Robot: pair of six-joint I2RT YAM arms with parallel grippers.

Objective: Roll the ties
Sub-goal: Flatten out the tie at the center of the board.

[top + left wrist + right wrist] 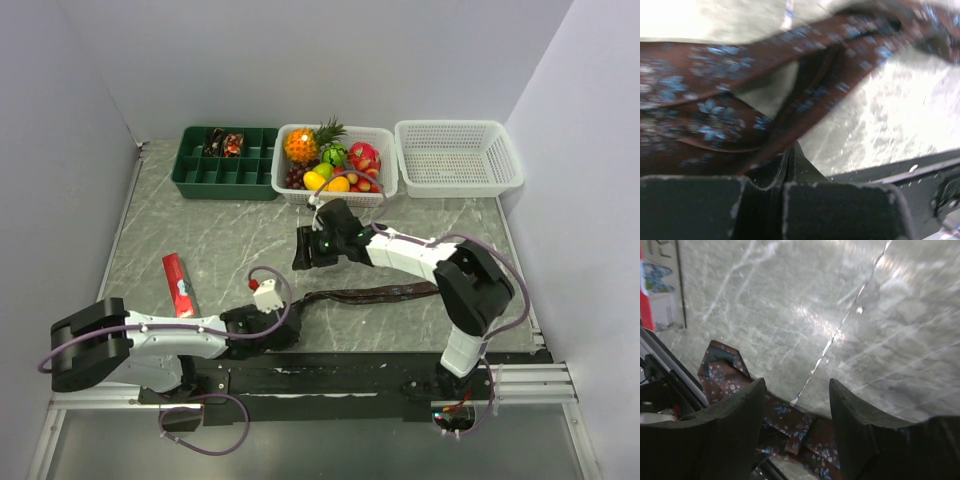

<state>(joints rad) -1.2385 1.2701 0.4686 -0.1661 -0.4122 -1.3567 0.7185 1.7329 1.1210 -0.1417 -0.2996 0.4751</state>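
A grey marbled worktop (220, 240) sits between plain white walls. Nearest, the left tool (790, 150) is low at the worktop's near edge, its jaws pressed together with a fold of the tie (380, 294) pinched at their tip. The tie is brown with small blue flowers. It lies mid-worktop with its long axis left to right, and its left end is at that tool. Just beyond the tie's left part hangs the right tool (796, 385), jaws wide apart and holding nothing. The tie shows below and between its fingers, so a short move nearward would likely reach the fabric. Left of both lies a red pack (180, 284), its print too blurred to read. Along the far wall stand a green tray (190, 172) with dark coils (222, 144), a fruit basket (385, 135) and a white basket (455, 185).
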